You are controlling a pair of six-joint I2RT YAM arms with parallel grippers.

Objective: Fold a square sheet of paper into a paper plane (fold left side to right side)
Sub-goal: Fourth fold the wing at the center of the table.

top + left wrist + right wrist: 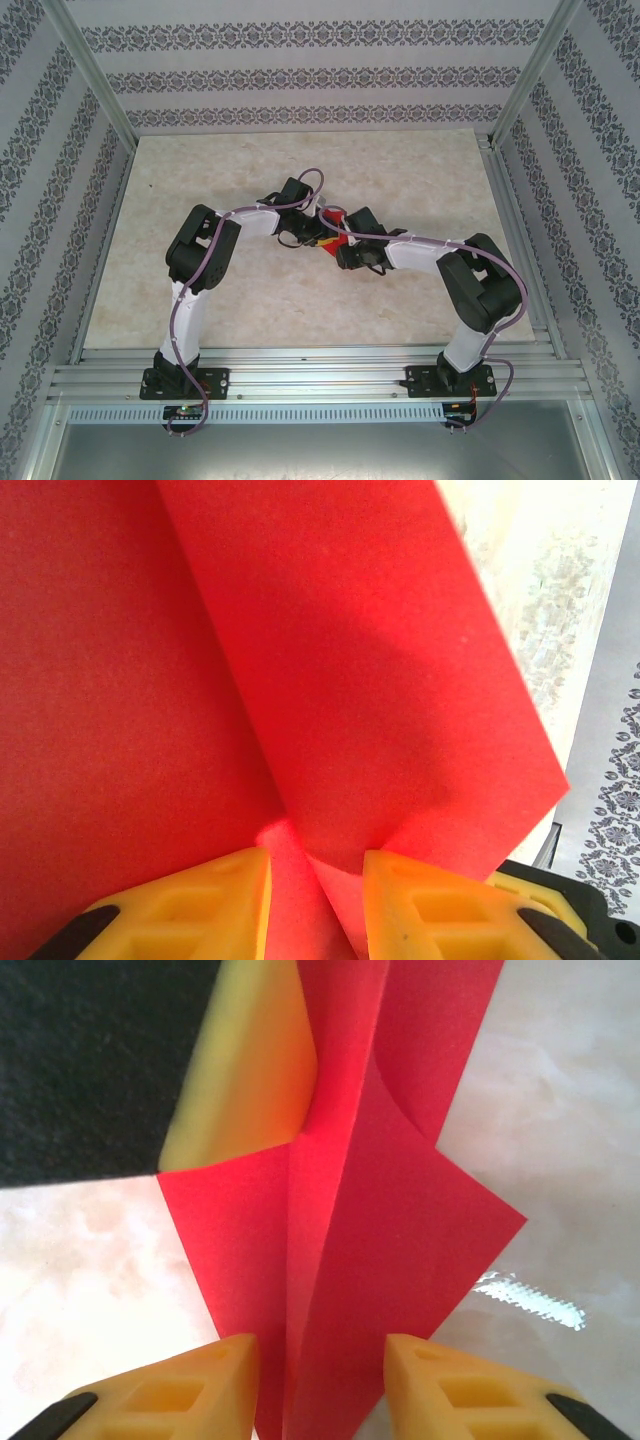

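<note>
Though half hidden from above, shows as folded red paper (338,243) near the middle of the table (200,300). Straddles its raised crease with left claw (315,880) and right claw (320,1370), fingers slightly apart, paper filling each gap; cannot tell whether clamped or merely cupped.

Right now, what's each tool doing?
Left tool: open, red paper in the gap.
Right tool: open, straddling the paper's raised fold.
</note>
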